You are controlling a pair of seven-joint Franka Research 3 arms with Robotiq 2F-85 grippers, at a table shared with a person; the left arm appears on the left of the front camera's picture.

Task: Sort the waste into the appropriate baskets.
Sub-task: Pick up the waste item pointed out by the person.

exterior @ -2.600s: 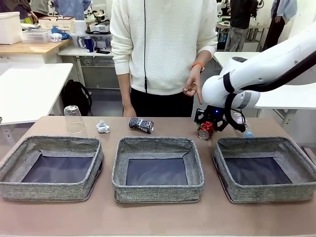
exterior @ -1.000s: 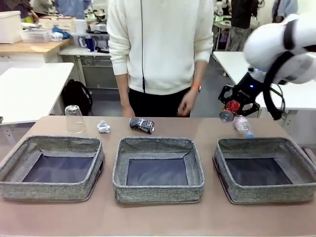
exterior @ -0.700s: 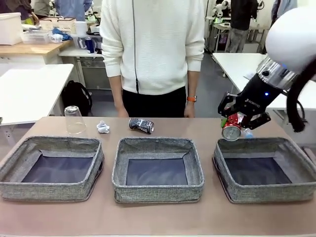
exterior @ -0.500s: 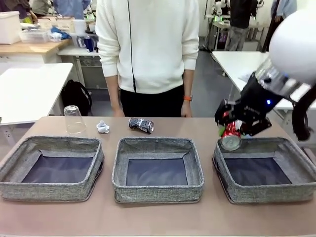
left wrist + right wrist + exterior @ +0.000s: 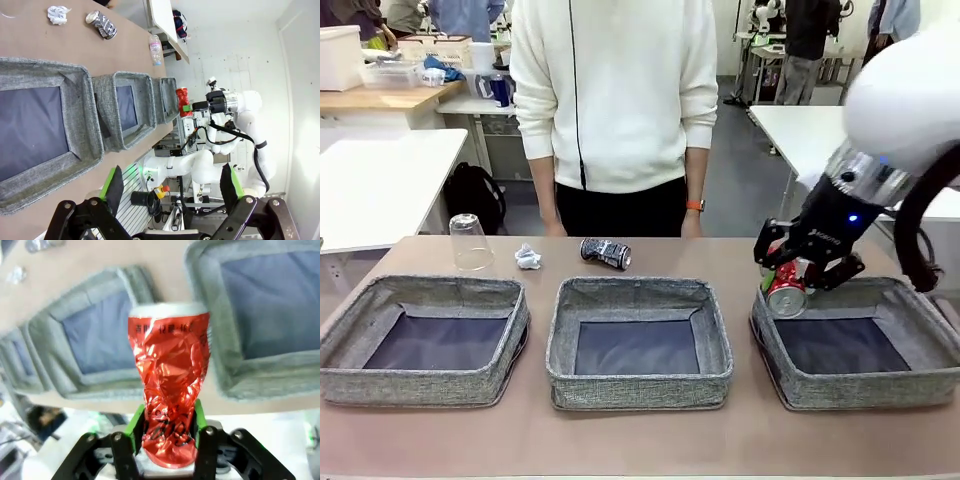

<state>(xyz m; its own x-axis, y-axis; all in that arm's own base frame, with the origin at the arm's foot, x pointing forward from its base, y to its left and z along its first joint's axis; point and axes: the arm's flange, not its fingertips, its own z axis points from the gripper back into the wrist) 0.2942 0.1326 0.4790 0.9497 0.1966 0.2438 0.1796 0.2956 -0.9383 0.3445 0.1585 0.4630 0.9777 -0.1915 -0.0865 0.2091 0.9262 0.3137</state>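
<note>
Right gripper (image 5: 169,416) pinching crushed red can (image 5: 170,365) at base for me; I reckon light, thin-walled, slippery. Basket (image 5: 880,395) rim beneath. Left gripper (image 5: 171,182) spread wide.

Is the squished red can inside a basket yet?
Not yet. The right hand holds the red can in the air, above the edge of the right basket, whose dark bottom is bare.

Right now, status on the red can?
Right gripper shut on crushed red can, at right basket's far-left corner. Left gripper open. Nothing in the way.
</note>
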